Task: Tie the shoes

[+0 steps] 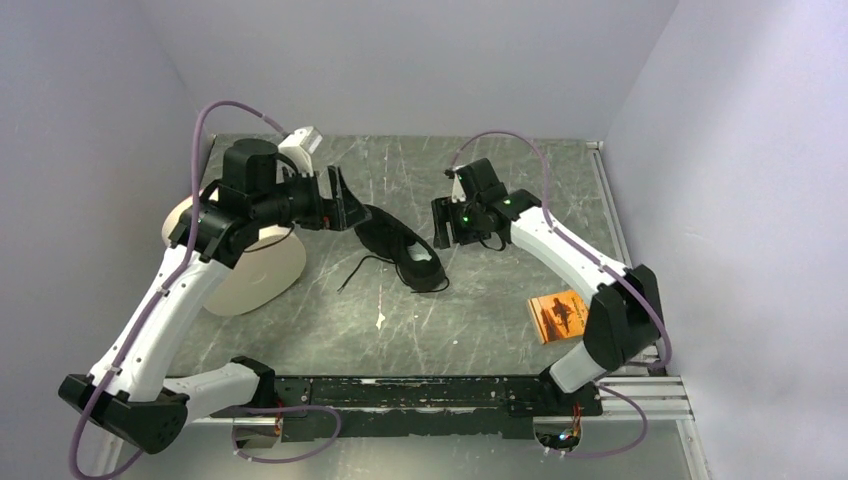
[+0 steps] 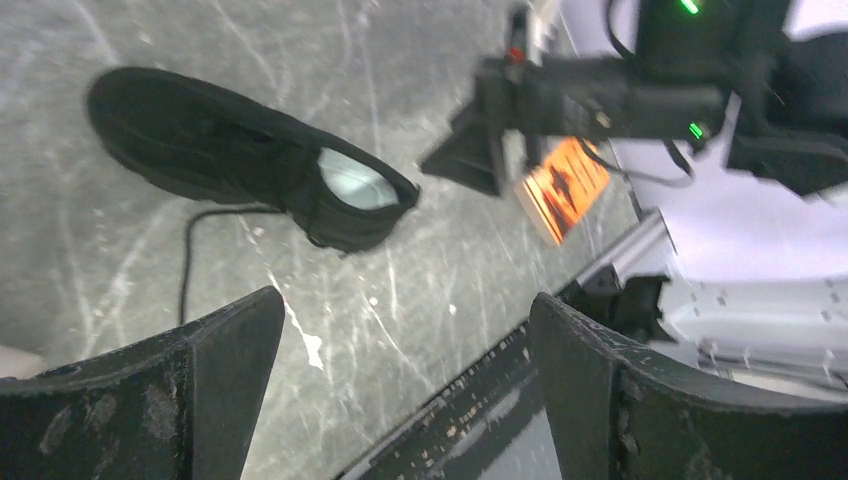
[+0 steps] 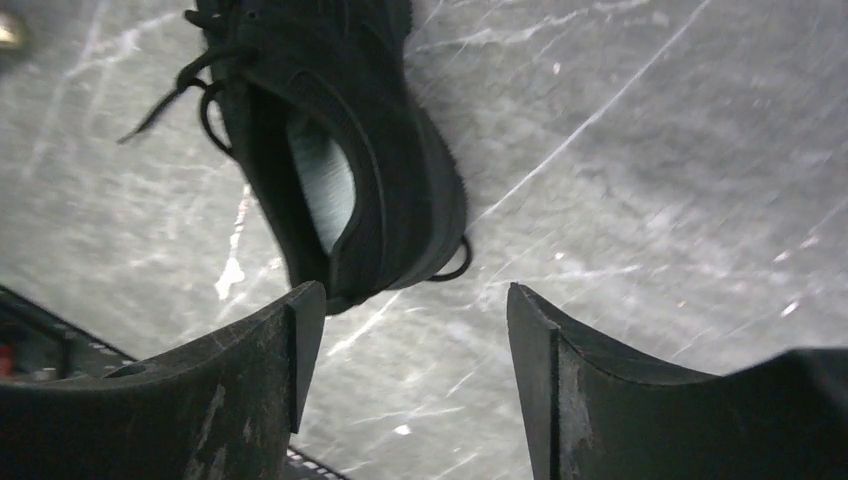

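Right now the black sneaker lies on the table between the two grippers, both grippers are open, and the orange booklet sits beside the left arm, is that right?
One thing is wrong: the orange booklet sits beside the right arm, not the left, as the top view shows. The rest stands: the black sneaker lies between the left gripper and the right gripper, both open.

No legible text, black sneaker (image 1: 400, 245) without readable brand, orange booklet (image 1: 559, 316) print unreadable
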Available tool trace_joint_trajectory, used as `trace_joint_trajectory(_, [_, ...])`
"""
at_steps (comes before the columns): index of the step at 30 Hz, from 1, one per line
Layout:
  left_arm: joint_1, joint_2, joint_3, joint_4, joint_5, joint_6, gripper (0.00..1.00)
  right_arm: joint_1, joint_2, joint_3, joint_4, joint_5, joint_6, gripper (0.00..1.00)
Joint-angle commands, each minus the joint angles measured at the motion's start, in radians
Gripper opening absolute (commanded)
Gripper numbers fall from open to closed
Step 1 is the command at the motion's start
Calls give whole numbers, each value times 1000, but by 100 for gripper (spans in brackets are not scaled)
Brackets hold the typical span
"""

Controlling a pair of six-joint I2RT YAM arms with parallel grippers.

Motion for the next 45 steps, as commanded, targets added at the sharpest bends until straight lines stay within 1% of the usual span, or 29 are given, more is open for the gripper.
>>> trace_joint_trajectory(1, [-66,-27,-35,-5,102,-24,97,4,84,67,53,-13,-245,69])
trace_joint_trajectory(3, [-69,-37,-45,-15,101,-35,97,4,113,66,108,-77,-256,69])
trace_joint_trajectory(5, [-69,-50,-36,-20,98,-48,97,8,156,76,131,-132,-261,65])
trace_joint_trajectory(8, [-69,-71,-24,-12,88,-72,97,31,236,110,118,-138,-263,62])
trace_joint_trajectory(11, [-69,-85,-33,-6,118,-78,97,56,287,107,142,-111,-259,59])
trace_joint_trajectory(14, [-69,-95,-40,-26,124,-90,97,78,346,134,152,-76,-254,52])
trace_joint_trajectory(15, [-69,-103,-49,-22,124,-102,97,89,363,141,161,-49,-250,49])
trace_joint_trajectory(17, [-69,-117,-68,5,129,-135,97,116,379,130,194,58,-232,47])
trace_joint_trajectory(18, [-69,-119,-70,14,123,-144,97,126,385,129,198,102,-228,45])
trace_joint_trajectory(20, [-69,-120,-56,23,93,-161,97,143,385,150,171,187,-215,32])
trace_joint_trajectory(22, [-68,-118,-27,26,53,-165,97,156,361,186,115,258,-208,16])
trace_joint_trajectory(25, [-68,-121,26,28,-2,-134,97,188,297,260,-8,346,-206,1])
trace_joint_trajectory(28, [-69,-120,106,-12,-77,-79,97,260,241,367,-143,385,-167,0])
trace_joint_trajectory(31, [-69,-139,200,-62,-191,-78,97,362,193,455,-215,378,-86,0])
trace_joint_trajectory(33, [-69,-178,216,-48,-247,-91,97,417,179,510,-236,379,-32,0])
trace_joint_trajectory(36, [-68,-232,234,-34,-327,-125,98,479,173,585,-220,390,19,0])
trace_joint_trajectory(38, [-69,-244,265,-41,-353,-116,98,487,175,620,-198,412,54,0])
trace_joint_trajectory(40, [-69,-228,312,-66,-377,-69,98,484,179,624,-181,466,78,0])
trace_joint_trajectory(43, [-69,-172,388,-134,-394,2,98,447,202,611,-251,616,194,0])
trace_joint_trajectory(45, [-69,-148,410,-171,-396,8,98,415,188,542,-279,681,271,0])
